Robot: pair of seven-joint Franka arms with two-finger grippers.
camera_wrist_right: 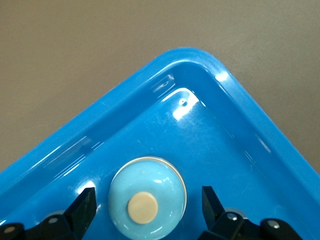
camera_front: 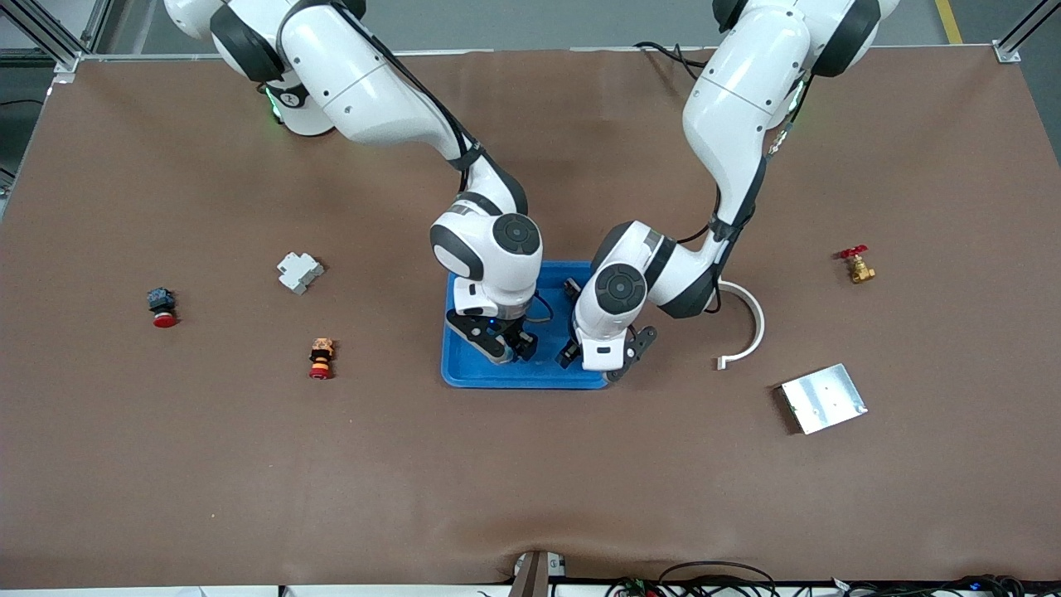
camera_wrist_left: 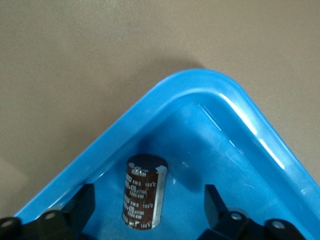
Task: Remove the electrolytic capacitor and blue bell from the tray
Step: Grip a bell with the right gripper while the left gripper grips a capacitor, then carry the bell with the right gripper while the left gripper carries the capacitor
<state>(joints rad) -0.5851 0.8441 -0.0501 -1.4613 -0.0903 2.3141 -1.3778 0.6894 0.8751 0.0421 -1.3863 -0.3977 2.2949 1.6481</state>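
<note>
A blue tray point(camera_front: 539, 375) lies at the table's middle. My left gripper point(camera_front: 580, 352) is low over the tray's end toward the left arm. In the left wrist view it point(camera_wrist_left: 148, 207) is open, with a dark brown capacitor point(camera_wrist_left: 145, 192) on the tray floor point(camera_wrist_left: 200, 145) between the fingers point(camera_wrist_left: 82, 205), untouched. My right gripper point(camera_front: 512, 348) is low over the tray's other end. In the right wrist view it point(camera_wrist_right: 148, 204) is open around a light blue bell point(camera_wrist_right: 147, 195) with a cream button, resting in the tray point(camera_wrist_right: 200, 130). Both objects are hidden in the front view.
Toward the right arm's end lie a grey-white block point(camera_front: 299, 271), a red-capped button point(camera_front: 162, 307) and an orange-red button point(camera_front: 321, 357). Toward the left arm's end lie a white curved piece point(camera_front: 743, 294), a metal plate point(camera_front: 823, 398) and a brass valve point(camera_front: 857, 264).
</note>
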